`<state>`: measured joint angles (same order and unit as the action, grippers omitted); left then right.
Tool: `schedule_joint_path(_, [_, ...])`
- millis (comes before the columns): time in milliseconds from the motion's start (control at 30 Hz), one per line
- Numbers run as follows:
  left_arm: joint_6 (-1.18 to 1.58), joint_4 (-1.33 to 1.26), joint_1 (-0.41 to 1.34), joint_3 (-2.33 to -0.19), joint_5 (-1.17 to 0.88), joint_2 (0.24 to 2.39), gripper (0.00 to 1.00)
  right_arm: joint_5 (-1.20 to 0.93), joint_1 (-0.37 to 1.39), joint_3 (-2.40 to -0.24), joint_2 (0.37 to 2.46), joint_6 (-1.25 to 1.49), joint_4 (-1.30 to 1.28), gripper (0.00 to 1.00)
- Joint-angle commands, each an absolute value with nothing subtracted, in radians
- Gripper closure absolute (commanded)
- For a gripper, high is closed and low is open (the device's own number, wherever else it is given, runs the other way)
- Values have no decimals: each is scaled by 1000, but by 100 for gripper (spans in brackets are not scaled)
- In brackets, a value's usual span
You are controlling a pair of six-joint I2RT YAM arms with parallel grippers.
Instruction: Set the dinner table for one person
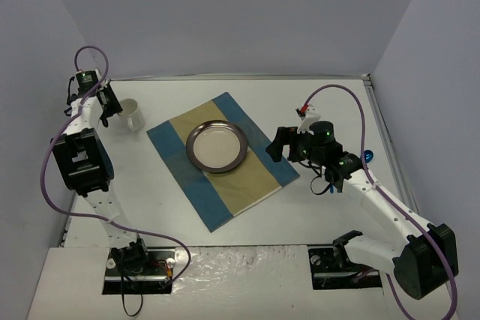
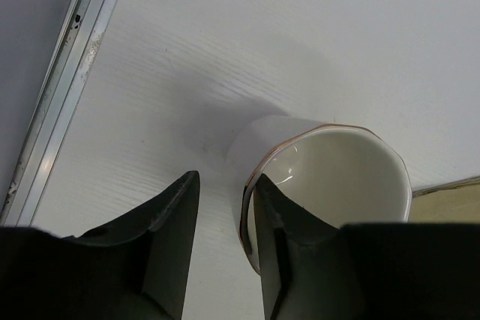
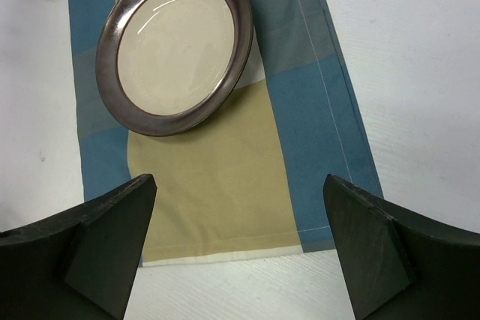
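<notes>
The white worktop (image 1: 322,103) fills mid-frame, bearing mat (image 1: 251,181) and plate (image 1: 217,148) at centre, cup (image 1: 133,115) upper left. The left hand (image 1: 111,108), slightly parted, straddles the cup's rim; the right hand (image 1: 279,144) gapes wide, empty.

My left gripper (image 1: 109,112) is at the white cup (image 1: 133,115), whose wall is just beside my jaws, perhaps between them; the angle hides that. My right gripper (image 1: 276,145) is spread over the striped mat (image 1: 240,185), with the dark-rimmed plate (image 1: 217,147) ahead of its jaws and apart from them.
</notes>
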<state>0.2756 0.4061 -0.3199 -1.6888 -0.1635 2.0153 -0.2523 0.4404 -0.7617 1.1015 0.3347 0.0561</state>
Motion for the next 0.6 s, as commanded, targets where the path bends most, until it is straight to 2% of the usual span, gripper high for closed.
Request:
schedule_joint_path(0, [270,356,-309,-1745,-178,1984,84,-256,445,-764,1080,327,105,10])
schedule_joint_path(133, [264,355,-303,-1741,-177,1955,100,-249,445,-772,1077,322,101,10])
schedule_joint_path(400, [261,430,-217,-1721,-99,1763,100,-217,470,-858,1109,312,64,10])
schedule_joint_path(567, [279,593,-34,-1707,64,1626,100,-162,536,-980,1171,307,20,11])
